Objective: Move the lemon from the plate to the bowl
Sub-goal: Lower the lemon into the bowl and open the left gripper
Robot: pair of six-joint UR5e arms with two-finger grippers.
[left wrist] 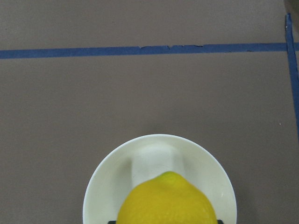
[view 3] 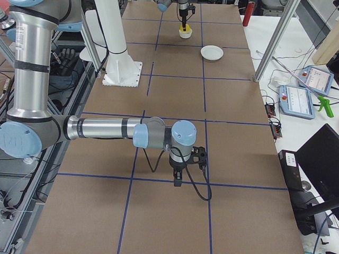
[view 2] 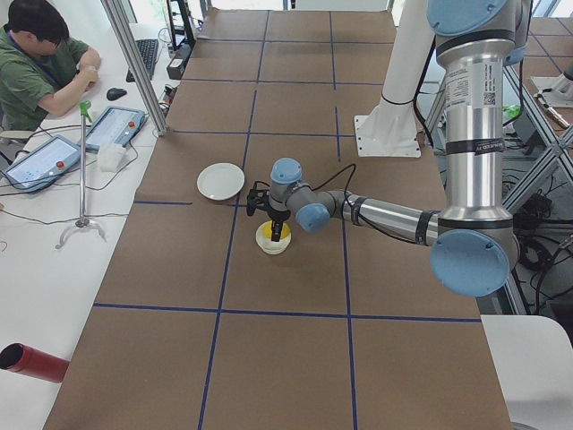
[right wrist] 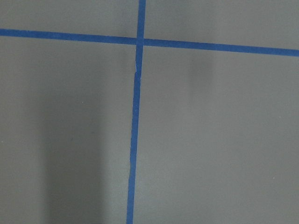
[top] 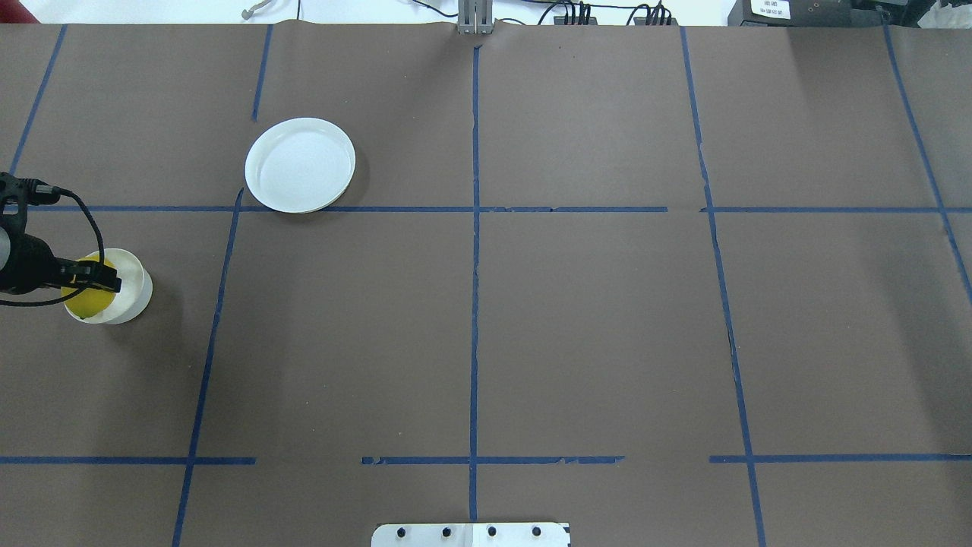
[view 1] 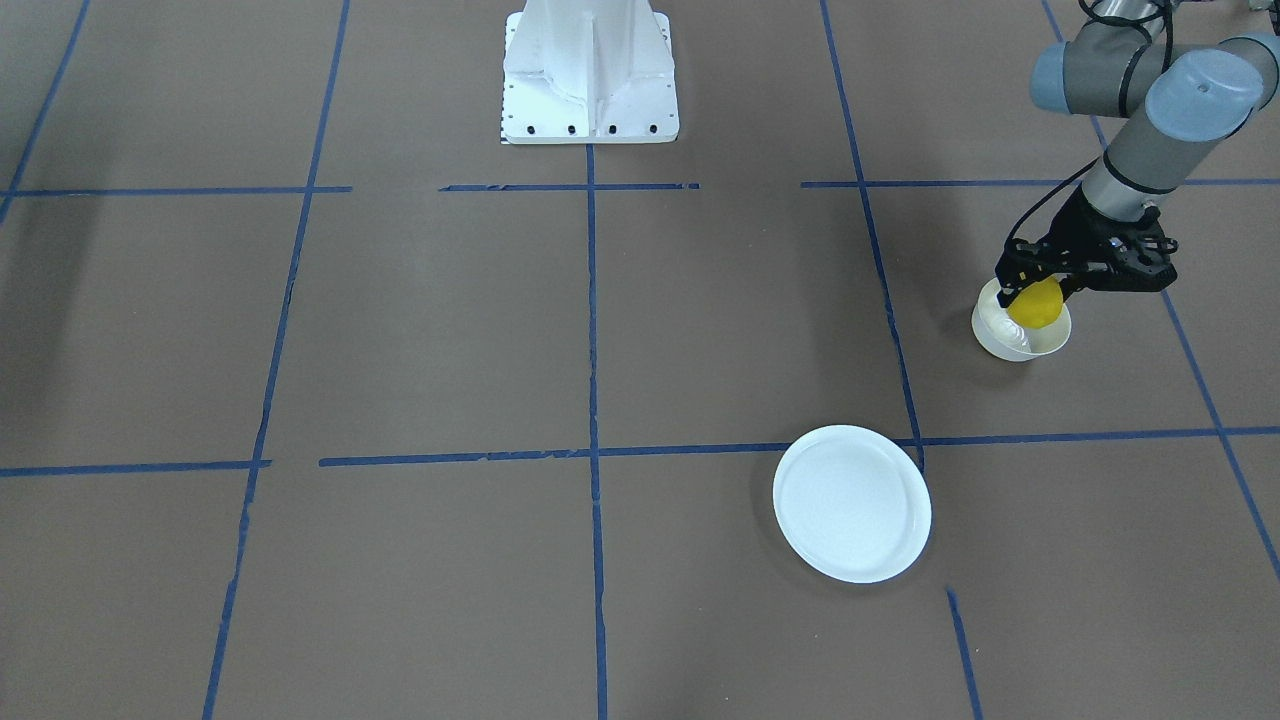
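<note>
My left gripper is shut on the yellow lemon and holds it just above the small deep off-white bowl. In the left wrist view the lemon hangs over the near part of the bowl, nub pointing forward. The overhead view shows the lemon over the bowl at the table's left edge. The flat white plate lies empty and apart from the bowl; it also shows in the overhead view. My right gripper points down at bare table; I cannot tell whether it is open or shut.
The brown table is marked with blue tape lines. The white robot base stands at the table's robot side. An operator sits at a side desk with tablets, beyond the table's far side.
</note>
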